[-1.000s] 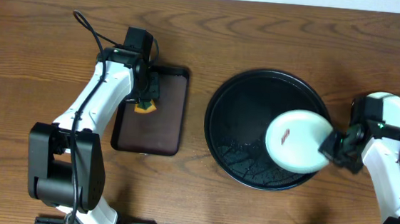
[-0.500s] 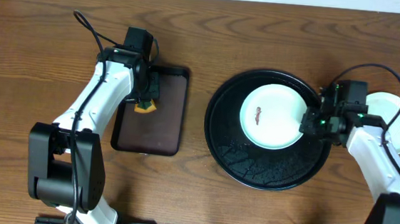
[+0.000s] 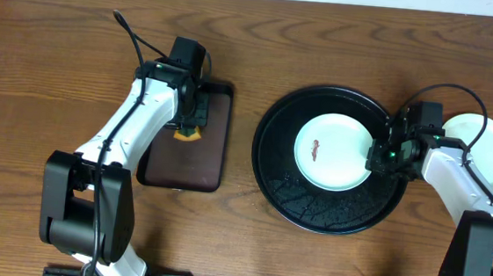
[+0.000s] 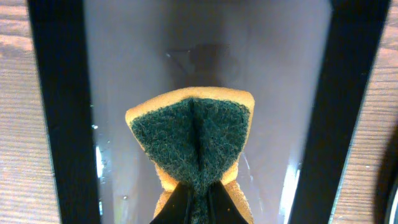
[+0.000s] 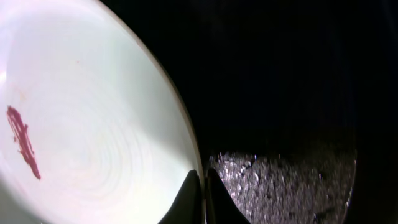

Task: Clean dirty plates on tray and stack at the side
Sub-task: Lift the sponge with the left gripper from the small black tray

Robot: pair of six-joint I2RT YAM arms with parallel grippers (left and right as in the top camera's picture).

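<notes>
- Plates, overhead: one mint-white smeared plate (image 3: pixel 338 154) lies flat inside the round black tray (image 3: pixel 266 170), with a brown smear (image 3: pixel 316 149) left of its centre. A second pale plate (image 3: pixel 486 144) sits on the table (image 3: pixel 42 51) just past the tray's right rim.
- Overhead, arms: the right gripper (image 3: pixel 377 157) is at the smeared plate's right edge. The left gripper (image 3: pixel 188 123) hangs over the rectangular brown tray (image 3: pixel 196 165), clamped on a sponge (image 3: pixel 183 134).
- Left wrist: the jaws pinch the sponge so that its green scouring face creases down the middle, with yellow foam behind. The tray floor below looks wet.
- Right wrist: the fingers are drawn together on the plate's thin rim, and the black tray floor beside it glistens.
- Handling, as a judgement: the plate looks rigid, light and smooth, and is probably slippery when wet. The rim is the only place to take hold, so it should be pinched firmly there while scrubbing. The sponge is soft and will give.
</notes>
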